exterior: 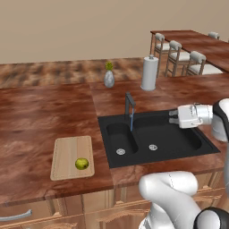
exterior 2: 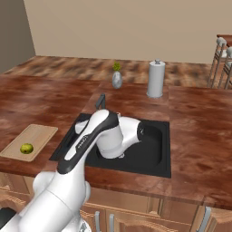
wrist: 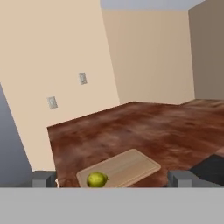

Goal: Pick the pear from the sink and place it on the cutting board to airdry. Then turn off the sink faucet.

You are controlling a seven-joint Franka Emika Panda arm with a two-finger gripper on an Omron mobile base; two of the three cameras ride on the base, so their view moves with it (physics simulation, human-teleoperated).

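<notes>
— On the cutting board, toward its 5 o'clock corner in the left base view, is that the pear?

— Yes. It sits near the board's front edge, resting on the wood, with nothing holding it. In the right base view the pear lies at about 8 o'clock on the board, and from the hand camera it shows at the near end of the board, pear just above the bottom band.

— Where is the board relative to the sink?

— At the sink's 9 o'clock in the left base view, on the reddish counter, just beside the basin's left rim but not touching it.

— And the faucet?

— It stands at the back rim of the sink, roughly 12 o'clock of the narrow basin. A thin blue stream drops from the spout, so the water is on.

— The gripper?

— It hangs over the wide basin, at the faucet's 3 o'clock, pointing toward the faucet and apart from it. In the hand view its fingertips stand wide apart with nothing between them.

— Anything behind the sink?

— A grey vase with a yellow flower at 11 o'clock of the faucet, and a paper towel roll at about 1 o'clock.
</notes>
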